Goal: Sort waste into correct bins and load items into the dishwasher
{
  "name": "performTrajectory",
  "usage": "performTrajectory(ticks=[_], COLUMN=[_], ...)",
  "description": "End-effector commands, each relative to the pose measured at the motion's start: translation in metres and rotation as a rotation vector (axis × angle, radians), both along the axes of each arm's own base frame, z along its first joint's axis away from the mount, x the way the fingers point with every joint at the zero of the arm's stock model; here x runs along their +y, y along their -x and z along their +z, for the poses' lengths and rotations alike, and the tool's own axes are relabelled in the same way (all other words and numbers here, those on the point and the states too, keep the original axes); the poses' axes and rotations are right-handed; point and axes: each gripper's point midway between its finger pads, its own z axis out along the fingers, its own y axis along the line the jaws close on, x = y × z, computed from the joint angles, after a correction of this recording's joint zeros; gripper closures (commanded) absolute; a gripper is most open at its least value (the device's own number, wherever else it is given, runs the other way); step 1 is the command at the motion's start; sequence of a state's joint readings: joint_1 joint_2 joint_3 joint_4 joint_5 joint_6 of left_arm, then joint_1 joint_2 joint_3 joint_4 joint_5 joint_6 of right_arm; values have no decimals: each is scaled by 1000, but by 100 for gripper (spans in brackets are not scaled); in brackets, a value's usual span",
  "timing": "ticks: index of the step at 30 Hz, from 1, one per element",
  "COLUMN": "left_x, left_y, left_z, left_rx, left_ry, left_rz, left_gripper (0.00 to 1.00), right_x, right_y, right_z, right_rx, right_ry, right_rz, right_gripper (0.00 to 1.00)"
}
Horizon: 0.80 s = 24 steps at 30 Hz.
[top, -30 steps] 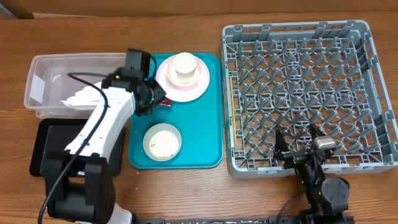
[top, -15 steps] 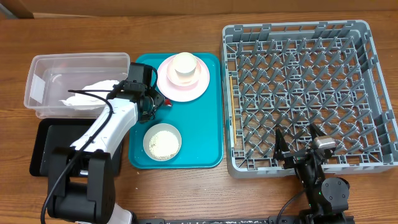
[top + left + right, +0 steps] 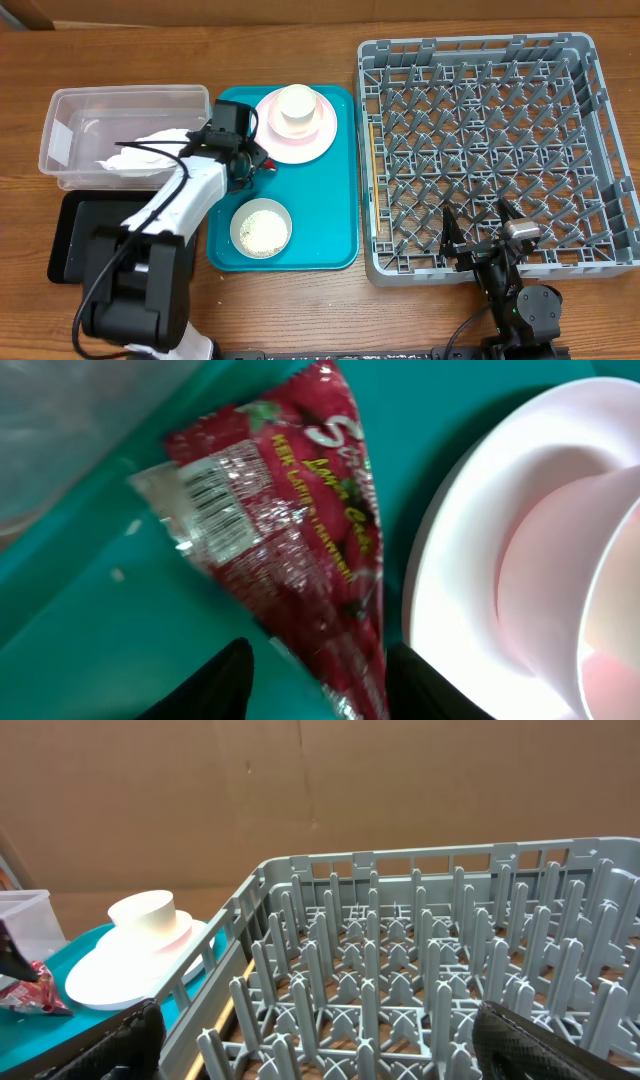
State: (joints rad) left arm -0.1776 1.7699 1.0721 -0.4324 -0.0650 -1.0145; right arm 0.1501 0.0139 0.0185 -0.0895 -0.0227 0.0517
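Observation:
The red snack wrapper point(image 3: 290, 550) lies flat on the teal tray point(image 3: 330, 215), beside the pale pink plate point(image 3: 322, 138) that carries a cream cup point(image 3: 297, 108). My left gripper point(image 3: 250, 165) hangs low over the wrapper, open, its fingers point(image 3: 215, 685) straddling the wrapper's narrow end, which runs close to the right-hand finger. A grey-white bowl point(image 3: 261, 228) with rice-like grains sits at the tray's front. The white napkin point(image 3: 140, 155) lies in the clear tub point(image 3: 65, 110). My right gripper point(image 3: 480, 235) stands wide open over the grey dish rack's point(image 3: 495, 150) front edge, holding nothing.
A black tray point(image 3: 75, 235) lies in front of the clear tub, partly under my left arm. The plate point(image 3: 120, 975) and the wrapper point(image 3: 30, 990) also show at the left of the right wrist view, beyond the rack's wall point(image 3: 240, 940).
My left arm has come down a little, lowering its gripper over the wrapper, and its jaws have widened slightly. The wrapper and the right arm have not moved.

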Motion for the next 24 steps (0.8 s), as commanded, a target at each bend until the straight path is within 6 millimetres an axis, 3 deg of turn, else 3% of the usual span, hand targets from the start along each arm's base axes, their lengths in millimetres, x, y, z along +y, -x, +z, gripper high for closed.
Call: performTrajectory(ticks=[1,8,13,18,24], left_x=[2,2,3,4,4], left_y=[2,7,9,23,26], left_z=[-18,-32,-34,-38,-40], left_rx=[29,72,81,142,154], left_ry=[-42,-52,-54,-57,-59], left_rz=[-31,-44,-44,-48,-49], left_gripper=[57,62,55,56,60], right_x=[-1,-1,-1,-1,-1], right_y=[0,0,0,0,0], right_z=[-2,-2,-2,-2,-2], right_rx=[-3,-3,-3,-3,-3], right_ry=[3,3,3,3,3], right_rz=[-1,-1,-1,-1,-1], right_gripper=[0,0,0,0,0])
